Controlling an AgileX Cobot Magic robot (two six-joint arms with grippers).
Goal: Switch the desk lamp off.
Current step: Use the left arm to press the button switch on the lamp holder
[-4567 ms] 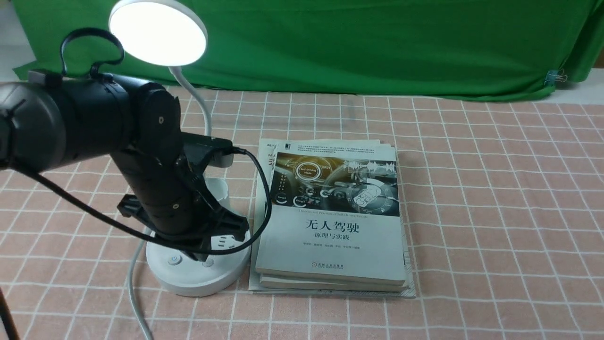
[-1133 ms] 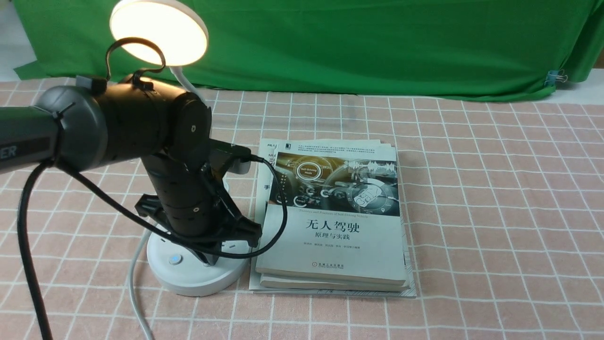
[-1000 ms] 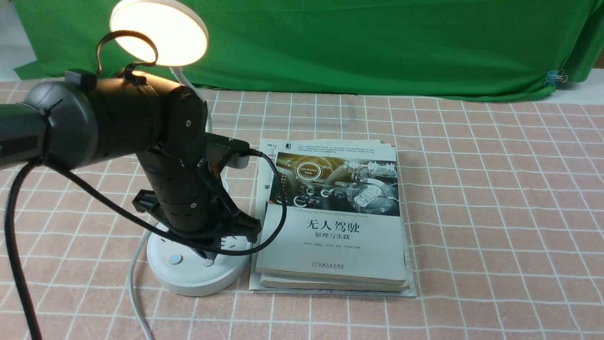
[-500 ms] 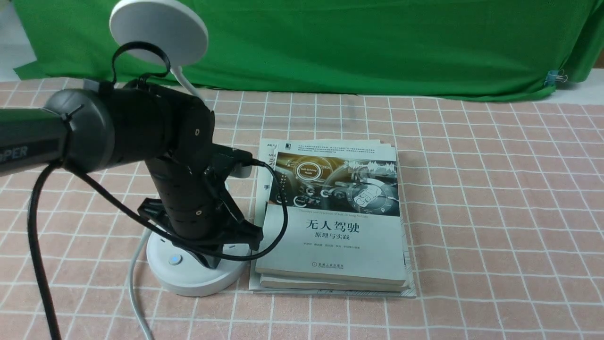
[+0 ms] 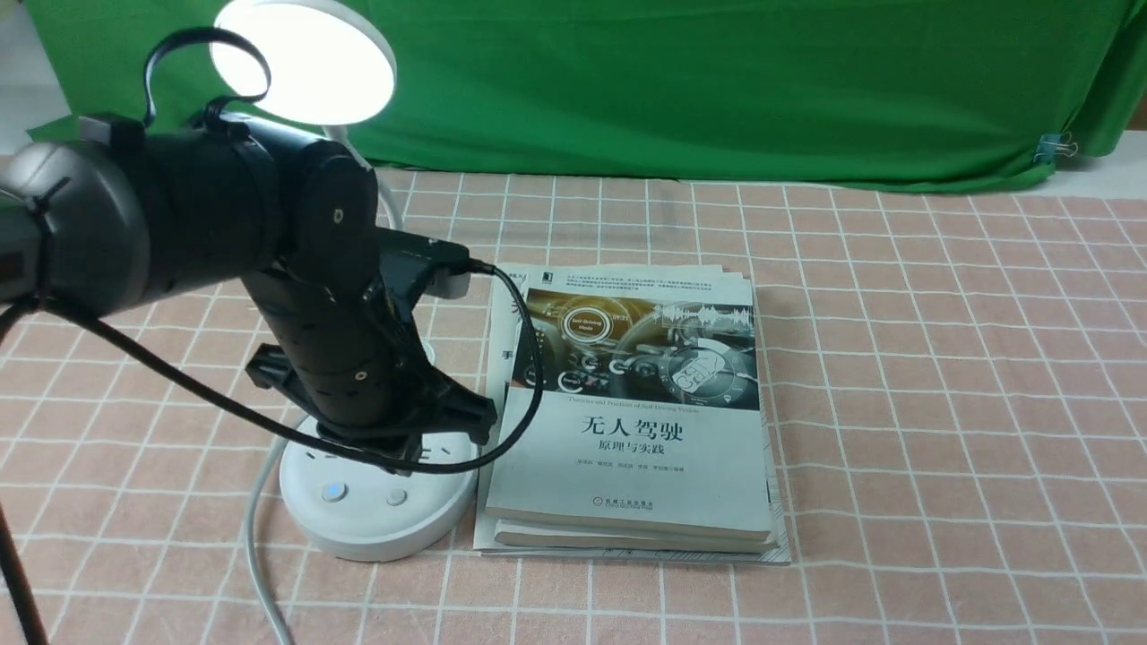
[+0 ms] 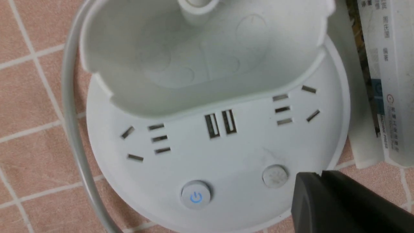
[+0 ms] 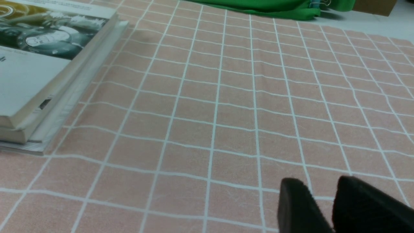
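The desk lamp's round head glows bright white at the back left. Its white round base lies on the checked cloth beside the books. In the left wrist view the base shows sockets, a blue-lit power button, a plain button and the cup. My left gripper is shut and empty. Its tips hover just beside the plain button, above the base rim. My right gripper stands slightly open over bare cloth, holding nothing.
A stack of books lies right of the lamp base, almost touching it. The lamp's grey cord runs off the front left. A green backdrop hangs at the far edge. Pink checked cloth covers the right half.
The lamp head glowed warm a second ago, was dark half a second ago, and is lit white now. My left gripper has lifted off the plain button.
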